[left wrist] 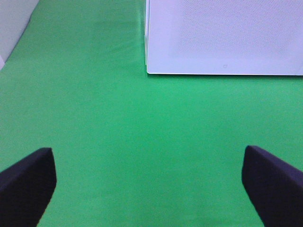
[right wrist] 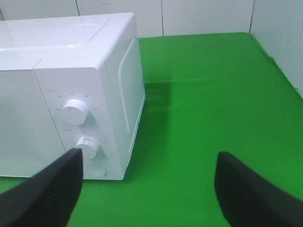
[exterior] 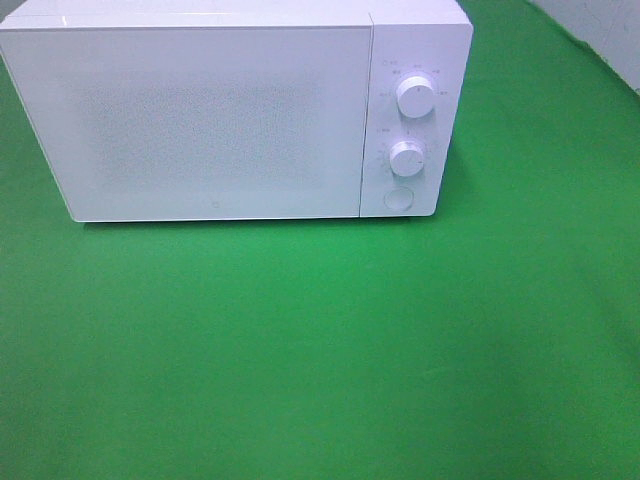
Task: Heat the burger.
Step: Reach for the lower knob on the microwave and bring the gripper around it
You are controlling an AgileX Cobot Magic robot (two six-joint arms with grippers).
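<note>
**Green bench, one white microwave, door closed**

A bright green cloth-covered bench (exterior: 320, 350) fills the scene, soft-looking and faintly creased, with white tiled wall (right wrist: 199, 16) behind its far edge. One microwave (exterior: 235, 20) stands on the far half of the bench, a smooth white box with rounded corners. Its door (exterior: 190, 125) is closed, and the frosted, finely dotted panel hides whatever is inside. The burger appears in no view, so where it is cannot be told.

The control strip on the right of the microwave carries two round white knobs, an upper knob (exterior: 415, 97) and a lower knob (exterior: 407, 157), each ringed with small grey markings. Below them sits one round push button (exterior: 399, 199).

The left gripper (left wrist: 147, 161) hangs over bare cloth near the door's left corner. Its two dark matte fingers (left wrist: 28, 184) are spread wide with nothing between them. The right gripper (right wrist: 149, 161) faces the microwave's right front corner, also spread wide and empty. One of its fingers (right wrist: 47, 189) overlaps the lower knob in the wrist view, and contact cannot be judged.
</note>
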